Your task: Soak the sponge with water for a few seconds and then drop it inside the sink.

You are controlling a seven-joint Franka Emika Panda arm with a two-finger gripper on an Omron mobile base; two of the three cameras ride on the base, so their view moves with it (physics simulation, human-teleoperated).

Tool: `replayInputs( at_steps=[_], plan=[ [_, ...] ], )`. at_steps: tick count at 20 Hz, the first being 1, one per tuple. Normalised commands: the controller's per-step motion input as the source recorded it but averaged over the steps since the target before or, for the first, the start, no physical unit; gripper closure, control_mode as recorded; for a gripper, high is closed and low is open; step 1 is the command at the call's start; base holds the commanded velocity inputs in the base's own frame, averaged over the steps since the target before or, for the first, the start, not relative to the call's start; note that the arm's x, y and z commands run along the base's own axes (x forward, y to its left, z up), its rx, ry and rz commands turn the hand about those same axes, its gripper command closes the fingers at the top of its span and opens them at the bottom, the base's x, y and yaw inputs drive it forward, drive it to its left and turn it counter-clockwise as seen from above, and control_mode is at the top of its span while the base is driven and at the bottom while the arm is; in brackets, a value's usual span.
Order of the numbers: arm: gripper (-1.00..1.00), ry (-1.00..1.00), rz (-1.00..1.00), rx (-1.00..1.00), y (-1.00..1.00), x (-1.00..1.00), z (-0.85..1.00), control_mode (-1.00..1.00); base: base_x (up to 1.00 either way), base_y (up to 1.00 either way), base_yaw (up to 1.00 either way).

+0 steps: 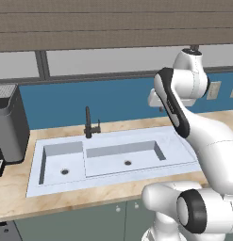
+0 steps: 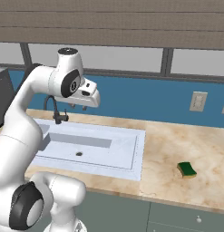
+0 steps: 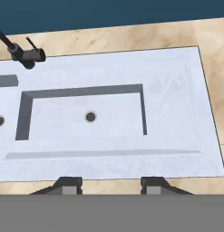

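You're hovering the empty two-finger gripper (image 3: 109, 183) over the pale double-basin sink (image 3: 177, 90), jaws open; swing right toward the green-and-yellow sponge (image 2: 187, 169), keeping them open.

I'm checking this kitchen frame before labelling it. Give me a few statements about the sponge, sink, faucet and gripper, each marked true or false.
1. The sponge lies on the counter, to the right of the sink. True.
2. The gripper holds the sponge. False: nothing sits between its fingertips, and it hangs above the sink.
3. Water streams from the faucet. False: no stream is visible.
4. The sink has two basins, each with a dark drain. True.
5. The sponge's top is green. True.
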Motion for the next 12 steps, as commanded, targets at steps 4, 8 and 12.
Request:
replayInputs(
  at_steps=[4,8,12],
  plan=[
    [-1.00,0.00,0.00,0.00,0.00,-0.06,0.00,-1.00,0.00,0.00,0.00],
    [-1.00,0.00,0.09,0.00,0.21,-0.17,0.00,-1.00,0.00,0.00,0.00],
    [-1.00,0.00,0.11,0.00,0.46,-0.03,-0.07,-1.00,0.00,0.00,0.00]
  ],
)
